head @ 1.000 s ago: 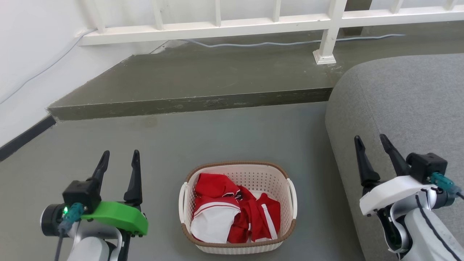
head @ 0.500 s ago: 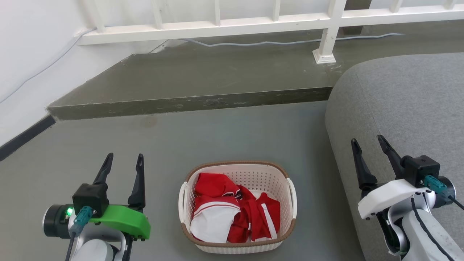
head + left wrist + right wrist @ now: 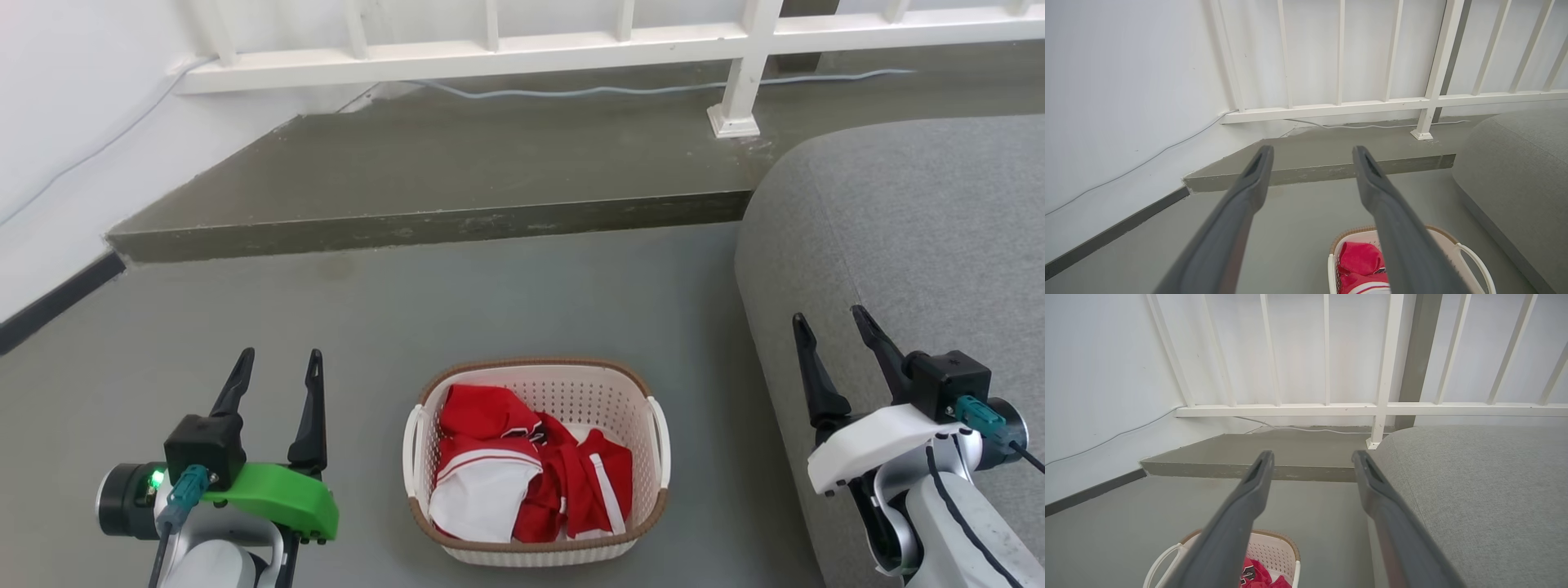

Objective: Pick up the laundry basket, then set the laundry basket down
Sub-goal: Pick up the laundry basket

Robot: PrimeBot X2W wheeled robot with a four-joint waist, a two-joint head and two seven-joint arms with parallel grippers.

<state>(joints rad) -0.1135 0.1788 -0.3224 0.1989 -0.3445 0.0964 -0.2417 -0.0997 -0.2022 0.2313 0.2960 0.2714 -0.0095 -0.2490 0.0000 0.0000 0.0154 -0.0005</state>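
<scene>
Far left, the white wall [image 3: 65, 122] with its dark baseboard [image 3: 57, 304] is closing off that side, and the raised concrete step [image 3: 424, 230] is running across the back under the white railing [image 3: 490, 55]. The left tool [image 3: 281, 354] is hovering high over the grey floor [image 3: 506, 302], fingers spread apart and gripping nothing, pointing toward the step. A strip of bare floor is lying between it and the laundry basket [image 3: 571, 398], so they aren't touching. The basket is sitting upright on the floor about midway between the two tools, mouth facing up. One white handle [image 3: 411, 445] is facing the left tool and the other is facing the right one, and red and white clothes [image 3: 563, 482] are lying bunched inside. Its long axis is running left to right, it's looking wider than deep. Plenty of open floor is stretching ahead of it up to the step edge. The right tool [image 3: 829, 315] is also hanging open and empty, right by the rounded edge of the grey sofa [image 3: 914, 212], which is crowding the basket's right side with only a narrow floor gap
</scene>
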